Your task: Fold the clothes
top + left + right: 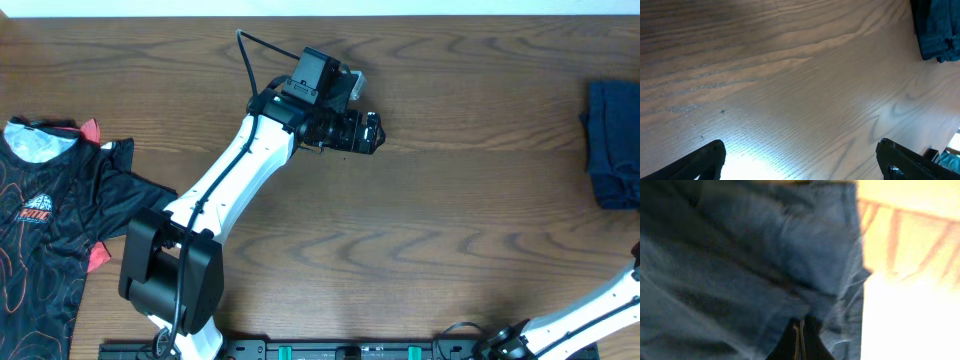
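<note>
Left pincer (370, 131): is hanging over bare wood with its fingers (702, 162) spread wide apart, gripping nothing.
Right pincer (800, 339): is showing only in its own wrist view, with the tips drawn together to a thin slit. The blur is hiding whether any cloth is caught between them, so I cannot tell.
The clothes (740, 255): navy fabric is filling nearly everything just ahead of the right pincer, with folds seeming to run toward its tips. From the left pincer the same navy bundle (612, 145) is lying well apart, far ahead and off to one side.
Desk (450, 220): is lying bare between the left pincer and the navy bundle, and the bundle is sitting close to the far side of the picture.
Black printed shirt (50, 220): is lying spread flat well behind the left pincer, near that arm's base.
Risk, thin grip: if the right pincer is pinching only one layer, a lift is likely to be pulling the bundle open or letting it slip free.
Risk, one-sided pull: with the left pincer this far off, the right one is working alone, so any drag is likely to be skewing the cloth.
Risk, the desk's side: an outward tug could be sliding the navy fabric off.
Risk, sight: the right wrist view is smothered in cloth and smeared, so judging an edge or corner from it is looking unreliable.
</note>
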